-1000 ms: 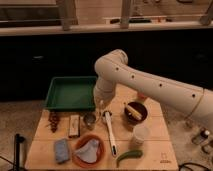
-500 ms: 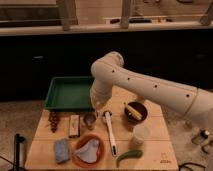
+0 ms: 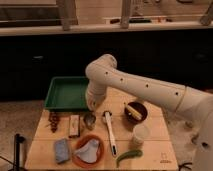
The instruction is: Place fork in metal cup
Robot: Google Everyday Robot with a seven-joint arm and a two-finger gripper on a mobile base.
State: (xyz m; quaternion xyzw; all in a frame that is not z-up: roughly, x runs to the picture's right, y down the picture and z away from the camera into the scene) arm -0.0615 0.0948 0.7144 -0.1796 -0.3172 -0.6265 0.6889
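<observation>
Clutter rings the metal cup (image 3: pixel 89 120) on the wooden surface (image 3: pixel 155 147): a bar (image 3: pixel 74 125) to its left, a long white utensil (image 3: pixel 110 132) to its right, an orange plate (image 3: pixel 88 150) in front, a green tray (image 3: pixel 68 92) behind. The end effector (image 3: pixel 92 105) hangs just above the cup; whether it is clenched, I cannot tell. The fork isn't visible. A bowl (image 3: pixel 135 111) and a pale cup (image 3: pixel 140 134) stand further right, with bare wood near the right edge.

You won't find any readable text, label, brand, number or sign here. At about five o'clock on the wooden table (image 3: pixel 150 150) there is a small dark mark near the corner, but it can't be made out. The gripper (image 3: pixel 92 106) hangs at about seven o'clock from centre, above the metal cup (image 3: pixel 89 120), and bears no legible marking.
</observation>
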